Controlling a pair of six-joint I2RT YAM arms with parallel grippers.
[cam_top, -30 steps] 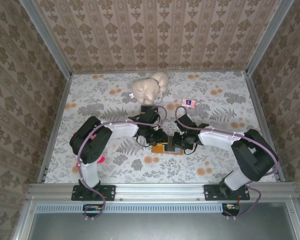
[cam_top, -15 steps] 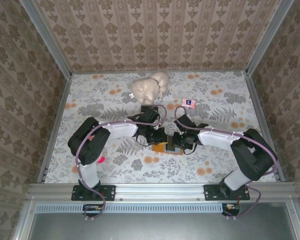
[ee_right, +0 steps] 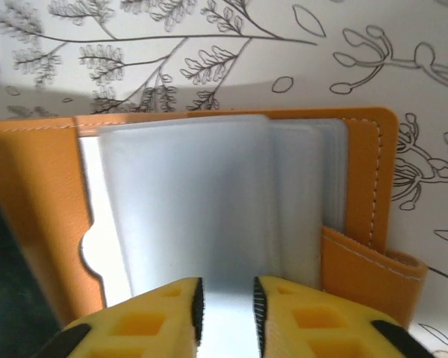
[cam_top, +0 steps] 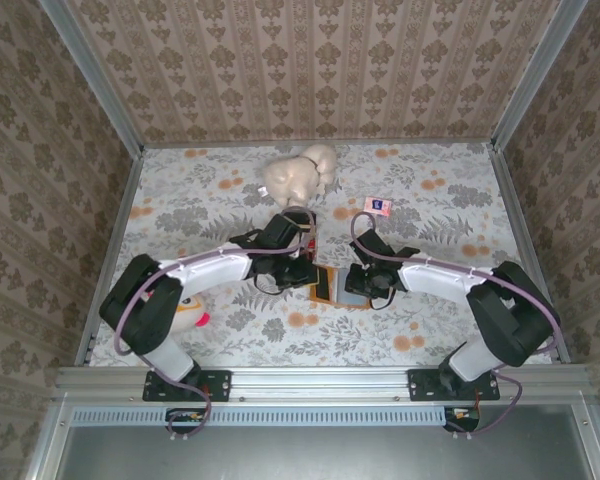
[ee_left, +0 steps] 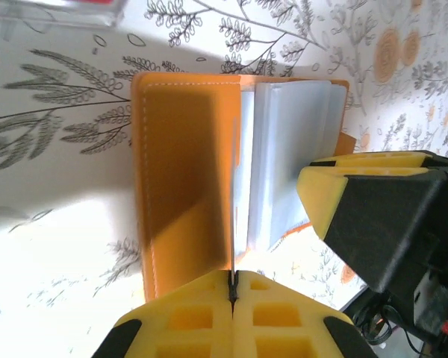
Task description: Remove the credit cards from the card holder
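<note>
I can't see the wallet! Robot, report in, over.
Left gripper shut on a thin dark card from the card holder. Right gripper partly open over its pockets. Holder lies open. Plush toy, pink packet well clear.

Bright glare, hard shadows, fingers (ee_left: 187, 317) perhaps blurred

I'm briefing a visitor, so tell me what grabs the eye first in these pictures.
The open tan-orange folding card holder at mid-table draws the eye, its grey-blue pockets fanned out. Both arms meet over it: the left fingers pinch one thin dark card edge-on, and the right fingers are parted over the pockets. Behind them, a cream plush toy sits near the back wall.
</note>
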